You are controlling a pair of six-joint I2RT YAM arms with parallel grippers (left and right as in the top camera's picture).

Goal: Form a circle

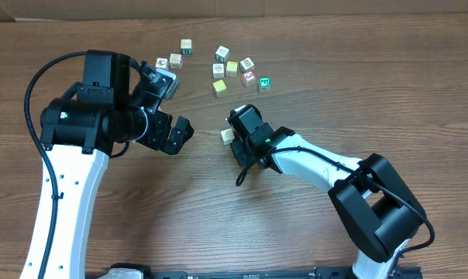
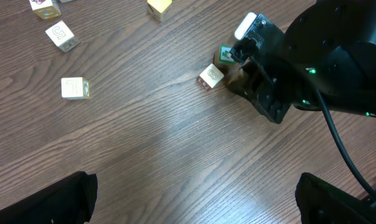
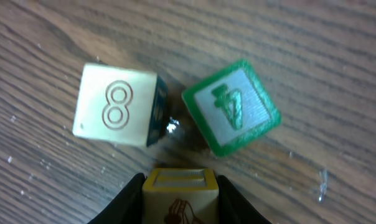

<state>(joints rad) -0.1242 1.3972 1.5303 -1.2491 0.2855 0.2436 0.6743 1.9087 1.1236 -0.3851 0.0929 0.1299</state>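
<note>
Work was judged half done: green cube was set just beside 8 cube; third cube was clamped near it in right gripper; left gripper was spread apart.

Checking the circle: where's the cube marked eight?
In the right wrist view, the eight cube sits left of the green-edged cube, just ahead of the right gripper.

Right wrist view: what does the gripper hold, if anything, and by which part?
The right gripper clasps a small yellow-rimmed cube by two opposite sides.
</note>
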